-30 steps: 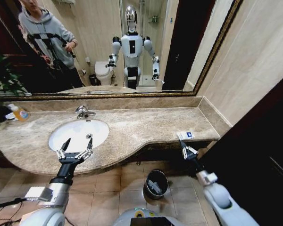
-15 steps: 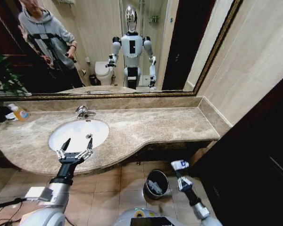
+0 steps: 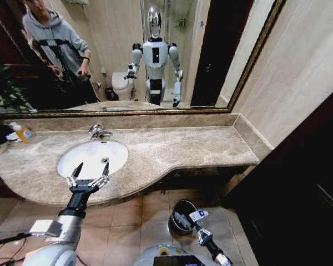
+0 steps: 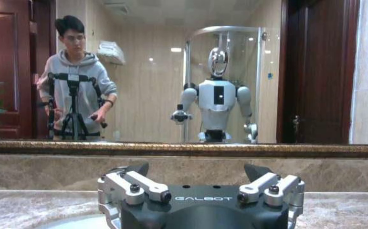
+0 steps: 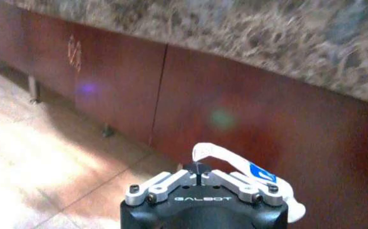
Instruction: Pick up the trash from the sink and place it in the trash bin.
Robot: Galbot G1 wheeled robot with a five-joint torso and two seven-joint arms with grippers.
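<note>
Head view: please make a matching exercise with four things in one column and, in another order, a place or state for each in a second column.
Things:
1. left gripper
2. right gripper
3. trash bin
4. orange-liquid bottle

Places or states:
A. on the floor below the countertop
B. open, over the front edge of the sink
C. on the countertop, far left, by the mirror
D. shut on a white-blue packet at the bin's rim

Pairs: 1-B, 2-D, 3-A, 4-C

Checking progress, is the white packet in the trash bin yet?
Not yet. The right hand holds the white packet at the trash bin rim.
</note>
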